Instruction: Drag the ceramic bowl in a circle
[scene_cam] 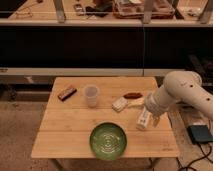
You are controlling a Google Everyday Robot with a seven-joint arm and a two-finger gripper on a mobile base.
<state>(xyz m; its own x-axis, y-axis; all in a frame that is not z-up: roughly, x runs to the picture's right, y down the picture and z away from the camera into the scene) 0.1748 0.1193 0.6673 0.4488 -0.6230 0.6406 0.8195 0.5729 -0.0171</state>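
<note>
Light wooden slatted surface (60,131): loose items on its far half.

- Translucent plastic cup (91,95), upright, near the middle.
- Brown rectangular packet (66,93), lying flat at an angle, left of the cup and apart from it.
- White packet (119,104), flat, just right of the cup.
- Dark reddish-brown item (132,95), lying beyond the white packet; kind cannot be told.

Speckled floor: dark flat device (200,133) with a cable, right of the surface.

The arm (182,90) is showing smooth, rounded white shells, with a few small dark dots marking its thick upper segment. Its pale gripper (144,120) is hanging from the slimmer end, above the right part of the table (60,140).
</note>
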